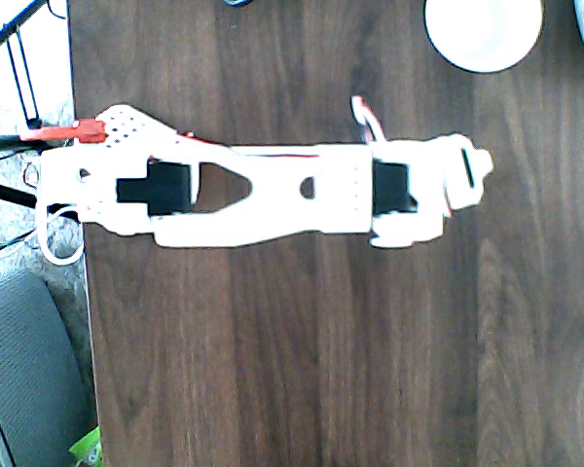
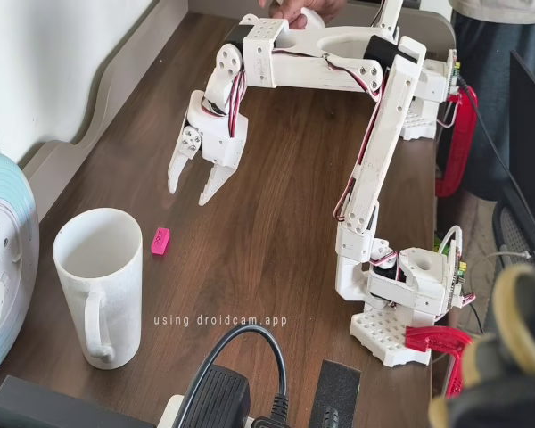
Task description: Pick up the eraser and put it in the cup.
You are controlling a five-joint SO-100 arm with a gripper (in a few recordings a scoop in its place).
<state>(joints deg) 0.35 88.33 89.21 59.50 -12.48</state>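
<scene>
- Arm: white moulded plastic links with black servo blocks and red-and-black wiring along the joints. In the fixed view it rises from a perforated white base held by a red clamp at the edge of the surface, then bends forward and down. In the overhead view it lies as a long white shape across the wood.
- Hand: two pointed white plastic fingers, tips down, standing apart with a clear gap between them. It hangs above the surface, touching nothing and gripping nothing.
- Eraser: a small flat rectangular block, bright pink-red, lying on the surface. It sits below and slightly left of the hand in the fixed view, between the hand and the cup, apart from both.
- Cup: a tall, plain white mug with a smooth glazed wall, a round open mouth and a loop handle facing the camera. It stands upright near the left front of the fixed view. In the overhead view its rim appears as a white circle at the top edge.
- Surface: dark brown wood-grain board with lengthwise streaks and a smooth finish.
- Spool: a rounded white disc with a bluish-grey rim, left of the cup.
</scene>
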